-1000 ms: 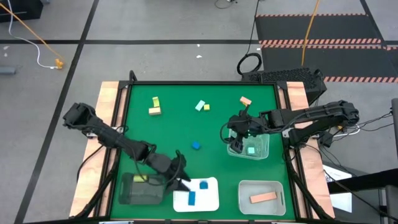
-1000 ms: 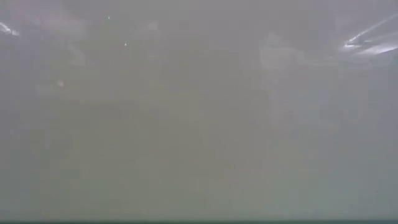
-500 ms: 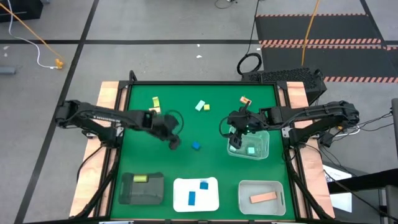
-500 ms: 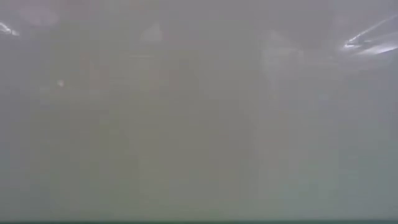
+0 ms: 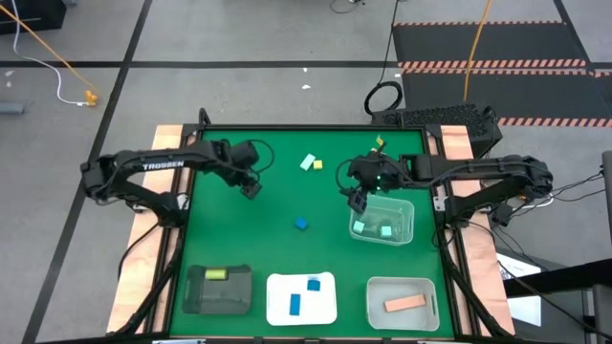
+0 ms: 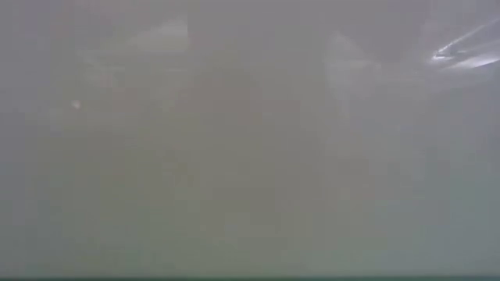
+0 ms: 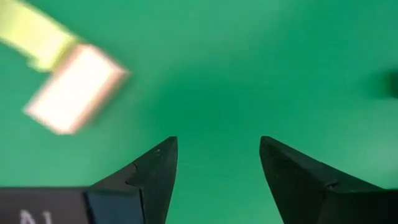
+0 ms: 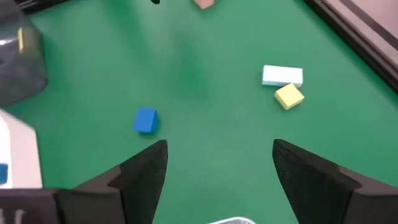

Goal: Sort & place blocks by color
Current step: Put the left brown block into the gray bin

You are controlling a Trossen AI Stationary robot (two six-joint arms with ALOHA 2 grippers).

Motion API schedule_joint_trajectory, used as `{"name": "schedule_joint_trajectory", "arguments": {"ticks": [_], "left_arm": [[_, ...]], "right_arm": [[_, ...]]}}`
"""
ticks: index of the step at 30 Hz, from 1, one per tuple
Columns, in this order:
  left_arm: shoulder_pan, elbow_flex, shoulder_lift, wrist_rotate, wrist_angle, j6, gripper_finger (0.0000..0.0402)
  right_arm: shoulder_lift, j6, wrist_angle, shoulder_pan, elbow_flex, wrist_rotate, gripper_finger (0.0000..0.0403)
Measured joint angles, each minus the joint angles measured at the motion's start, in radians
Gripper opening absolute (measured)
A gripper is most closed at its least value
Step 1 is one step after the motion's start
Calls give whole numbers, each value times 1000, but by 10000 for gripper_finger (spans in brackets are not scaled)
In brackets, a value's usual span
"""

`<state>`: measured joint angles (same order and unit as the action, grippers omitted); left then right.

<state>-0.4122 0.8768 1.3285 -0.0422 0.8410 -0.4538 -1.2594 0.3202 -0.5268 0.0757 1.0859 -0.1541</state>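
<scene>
Currently left gripper [image 5: 251,187] up over far-left part of green table [image 5: 287,250], fingers [image 7: 155,168] spread w/ bare mat between them, nothing held. Left wrist view: tan block [image 7: 76,88] just ahead of that gripper, touching a yellow-green bar [image 7: 31,34] behind it; both flat on mat, not reached.

Right gripper [image 5: 356,200] at far-right area, just beside far edge of clear tray [image 5: 407,229], fingers [image 8: 143,174] apart, empty. Right wrist view looks across mat toward other blocks.

Blocks loose on table:
- blue cube [image 5: 301,224] near centre, alone, well apart from both grippers; also [image 8: 145,120].
- mint bar [image 5: 307,162] + small yellow cube [image 5: 317,164] touching/just beside each other, far-middle, between the two arms; wrist view mint bar [image 8: 282,76], yellow cube [image 8: 289,96].

Blocks already in trays:
- 2 mint pcs [image 5: 385,230] inside clear tray.
- yellow-green pc [image 5: 216,274] in dark tray [image 5: 196,296], near-left.
- 2 blue pcs [image 5: 295,304] on white tray [image 5: 325,308], near-middle.
- tan-pink bar [image 5: 404,303] in pale tray [image 5: 375,311], near-right.

Low view fogged, nothing readable.
</scene>
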Motion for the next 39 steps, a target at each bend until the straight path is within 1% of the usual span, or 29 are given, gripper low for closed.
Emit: {"name": "schedule_joint_trajectory", "arguments": {"ticks": [5, 9, 13, 15, 19, 25, 31, 35, 39], "left_arm": [[-95, 0, 0, 99, 57, 150, 228], [-145, 0, 4, 106, 48, 284, 228], [-172, 0, 38, 110, 42, 414, 228], [-181, 0, 67, 131, 38, 456, 228], [-211, 0, 126, 178, 26, 504, 228], [-265, 0, 204, 180, 21, 573, 228], [-305, 0, 276, 174, 13, 610, 228], [-310, 2, 322, 155, -6, 618, 228], [-302, 4, 328, 160, -10, 620, 227]], "right_arm": [[0, 0, 4, 46, 0, 1, 283], [0, 0, 4, 85, 0, 1, 283], [0, 0, 13, 119, 0, 1, 283], [0, 0, 27, 133, 0, 1, 283], [0, 0, 52, 154, 0, 2, 283], [0, 0, 53, 172, 0, 2, 283], [0, 0, 53, 173, 0, 2, 283], [0, 0, 53, 173, 0, 2, 283], [0, 0, 52, 173, 0, 2, 283]]}}
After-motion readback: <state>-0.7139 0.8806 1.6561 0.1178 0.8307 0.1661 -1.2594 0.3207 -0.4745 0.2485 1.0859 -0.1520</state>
